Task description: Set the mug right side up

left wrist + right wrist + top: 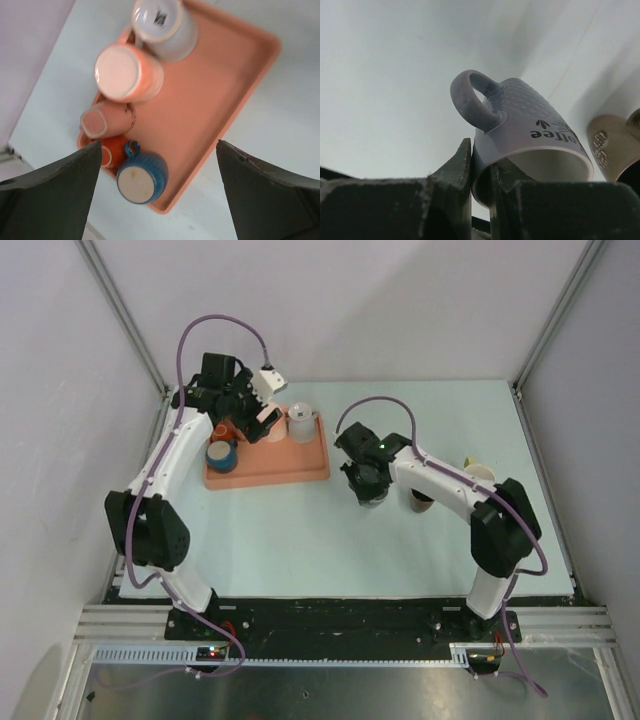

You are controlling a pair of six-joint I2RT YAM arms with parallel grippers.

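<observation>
Mug (530, 125) is where you stand: the lilac-grey one with the "coffee" lettering, out on the pale table (300, 530) to the right of the tray. It lies under your right arm and is not among the others.

The peach tray (300, 478) sits at the far left. Over it hangs the left gripper (157, 145), released, jaws spread wide, holding nothing. Below it the peach mug (127, 72), the white mug (165, 25) and the blue mug (142, 177) stand base up. None of them is your business just now.

The right gripper (481, 160) is clenched on the lilac mug's rim, one finger inside the wall and one outside, beside the handle (470, 100). The mug is tilted, its mouth toward the wrist and its base pointing away. I cannot tell whether it touches the table.

By my reading the grasp is made and the turn itself is in hand. Next you need a wrist roll that brings the mouth fully upward, then a gentle lowering until the base sits flat before you let go. The pinch takes only a thin strip of wall, so go slowly or the mug may pivot. Mind the beige cup (612, 145) near on the right.
</observation>
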